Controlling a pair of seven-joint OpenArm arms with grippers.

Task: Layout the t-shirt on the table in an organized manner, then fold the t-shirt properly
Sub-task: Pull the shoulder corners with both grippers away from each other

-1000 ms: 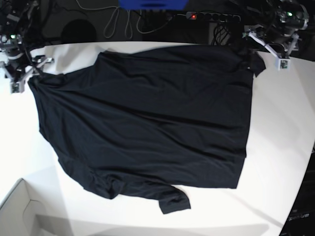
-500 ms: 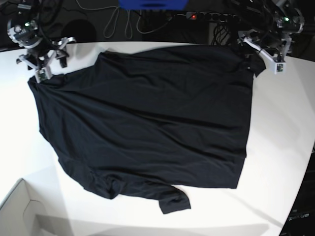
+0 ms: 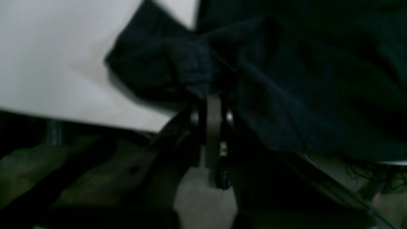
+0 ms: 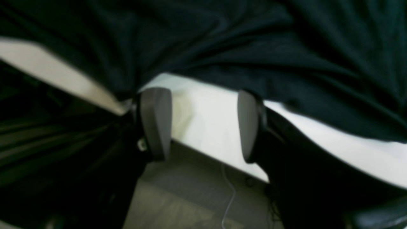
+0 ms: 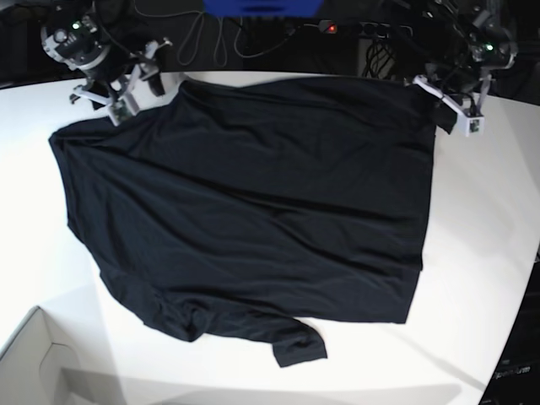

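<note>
A black t-shirt point(image 5: 253, 211) is seen spread, still wrinkled, across the white table point(image 5: 498, 236), one sleeve curled near the front edge. The left gripper point(image 3: 211, 106) is clamped shut on a bunched fold of the shirt at its far corner, while the right gripper point(image 4: 198, 124) is held wide open and empty just beside the far hem. The thin fabric is judged light, limp and prone to creasing, best taken by hems and corners. A white cardboard box point(image 5: 34, 363) is glimpsed at the corner; nothing can be seen in it.
</note>
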